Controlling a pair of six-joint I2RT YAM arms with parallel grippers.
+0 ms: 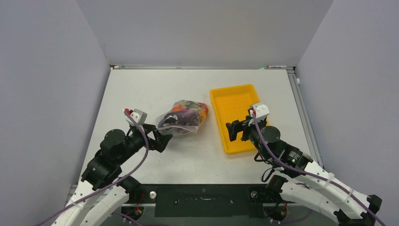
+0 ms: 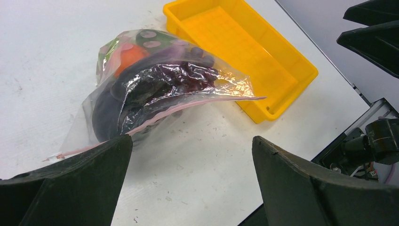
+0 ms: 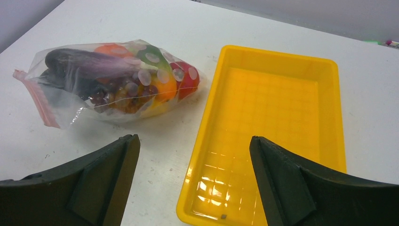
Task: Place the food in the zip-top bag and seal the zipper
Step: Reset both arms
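Observation:
The clear zip-top bag (image 1: pixel 182 117) lies on its side on the white table, left of the tray. The food is inside it: a dark purple eggplant (image 3: pixel 84 63), dark grapes (image 3: pixel 108 92), an orange piece (image 2: pixel 129 55) and a red piece (image 3: pixel 188 80). The pink zipper (image 2: pixel 188 106) runs along the bag's near-left edge, and its sides lie flat together where they show (image 3: pixel 40 101). My left gripper (image 1: pixel 162 136) (image 2: pixel 190 155) stands open well above the table, still away from the zipper, holding nothing. My right gripper (image 1: pixel 237 129) (image 3: pixel 194 141) is open over the tray's near left corner, also holding nothing.
A yellow rectangular tray (image 1: pixel 226 141) (image 3: pixel 207 117) (image 2: pixel 287 75) with nothing in it sits right of the bag, its long side running away from me. Grey walls close in the table on three sides. A black frame runs along the near edge (image 1: pixel 197 197).

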